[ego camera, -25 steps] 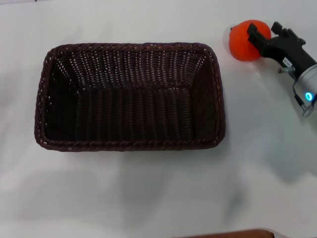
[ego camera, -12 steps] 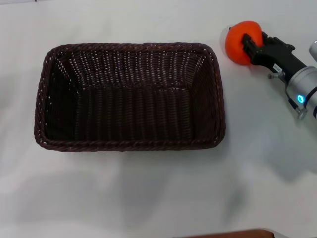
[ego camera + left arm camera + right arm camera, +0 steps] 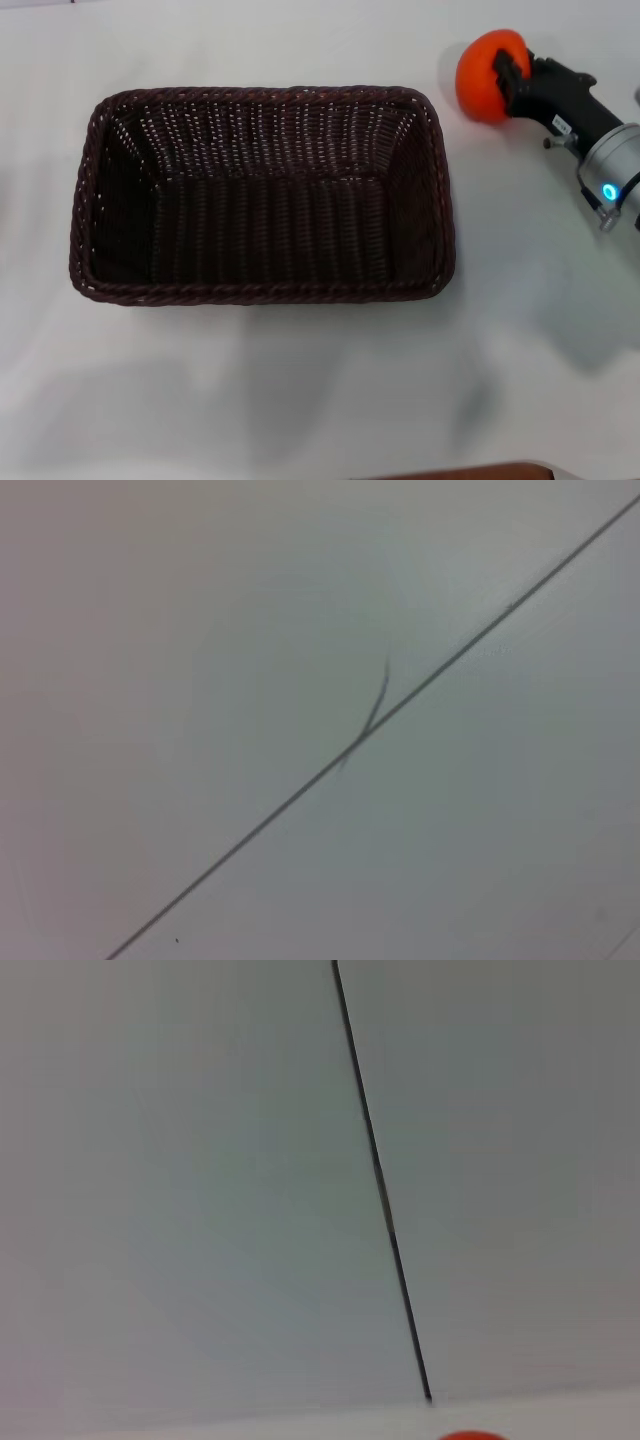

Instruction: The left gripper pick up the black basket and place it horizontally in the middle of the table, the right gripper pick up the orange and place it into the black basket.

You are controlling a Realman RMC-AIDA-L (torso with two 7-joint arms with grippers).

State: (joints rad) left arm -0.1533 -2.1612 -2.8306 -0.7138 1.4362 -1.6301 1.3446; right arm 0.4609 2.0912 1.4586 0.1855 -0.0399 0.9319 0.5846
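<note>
The black basket lies lengthwise in the middle of the white table, open side up and empty. The orange is at the far right, beyond the basket's right far corner. My right gripper reaches in from the right edge and is shut on the orange, with a black finger across its side. A sliver of the orange shows at the edge of the right wrist view. The left gripper is out of view; the left wrist view shows only a pale surface with a dark line.
A brown edge shows at the table's near side. White tabletop lies between the basket and the right arm's silver wrist.
The right gripper's fingers closed around the orange. Gripper and orange shifted slightly left, then a little toward the far side. The basket has not moved.
</note>
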